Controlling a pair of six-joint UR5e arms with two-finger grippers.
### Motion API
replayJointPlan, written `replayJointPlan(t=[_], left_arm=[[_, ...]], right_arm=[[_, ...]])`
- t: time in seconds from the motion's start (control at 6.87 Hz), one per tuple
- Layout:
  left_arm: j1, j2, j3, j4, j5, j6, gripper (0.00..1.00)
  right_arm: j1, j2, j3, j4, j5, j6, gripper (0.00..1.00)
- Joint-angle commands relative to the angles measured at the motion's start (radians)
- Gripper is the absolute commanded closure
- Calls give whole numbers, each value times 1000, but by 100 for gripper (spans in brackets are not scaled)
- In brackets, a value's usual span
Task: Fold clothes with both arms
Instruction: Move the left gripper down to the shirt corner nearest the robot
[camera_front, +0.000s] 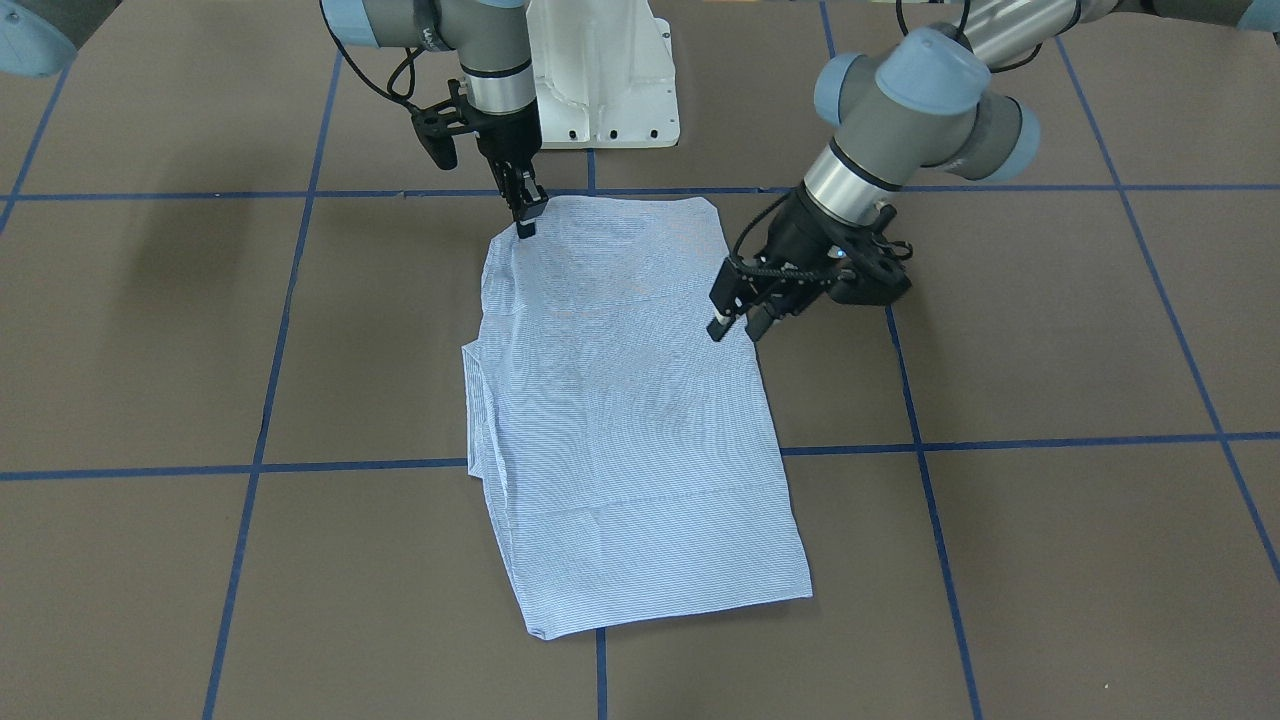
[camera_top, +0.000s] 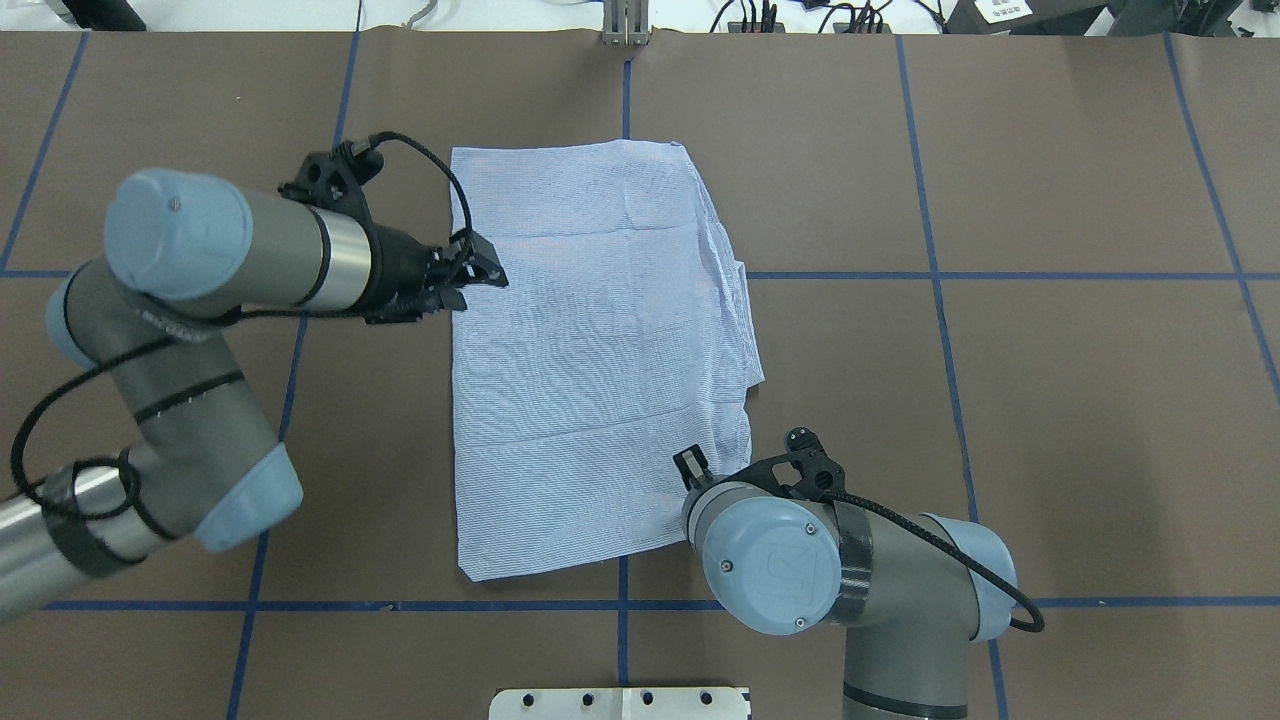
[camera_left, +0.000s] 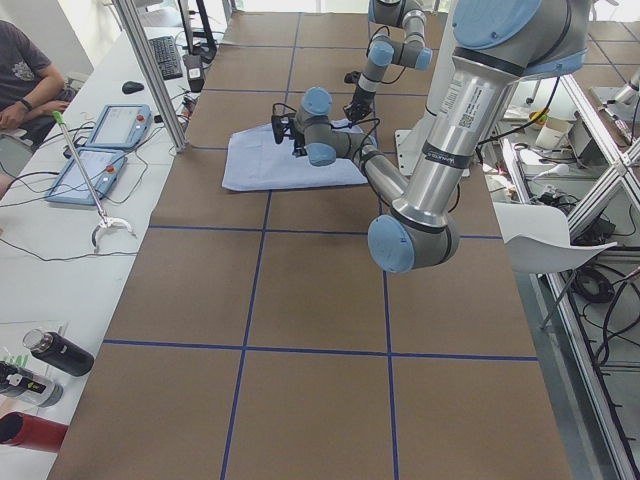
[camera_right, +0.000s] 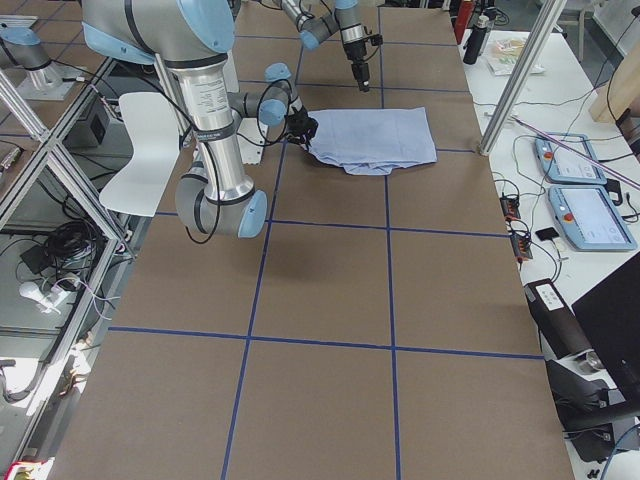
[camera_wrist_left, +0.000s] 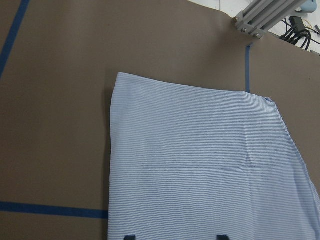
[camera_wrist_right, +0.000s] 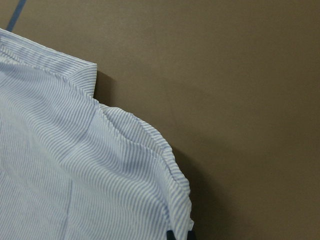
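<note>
**Two robot pincers at the edges of a folded striped shirt**

A light blue and white fine-striped shirt lies folded into a long, flat panel on a brown desk crossed by blue tape lines. The right pincer points straight down, its fingers drawn together on one corner of the shirt. The left pincer is tilted, with its fingers parted and their tips at the shirt's side edge. They hover above the cloth without touching it. Most of the shirt stretches away from both pincers, towards the camera. A white pedestal stands just behind the right pincer.
</note>
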Motion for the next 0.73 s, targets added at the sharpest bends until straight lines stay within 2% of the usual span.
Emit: replayJointPlan(t=[0.0, 0.15, 0.29, 0.58], left_arm=[[221, 113, -121, 1, 179, -170, 39], [267, 161, -138, 1, 199, -242, 39], [335, 204, -138, 1, 256, -339, 39], [422, 230, -137, 2, 298, -443, 39]], right_arm=[[-25, -4, 11, -14, -10, 13, 100], [-25, -4, 11, -14, -8, 13, 100], [-25, -8, 15, -14, -7, 11, 100], [-25, -8, 17, -14, -7, 11, 100]])
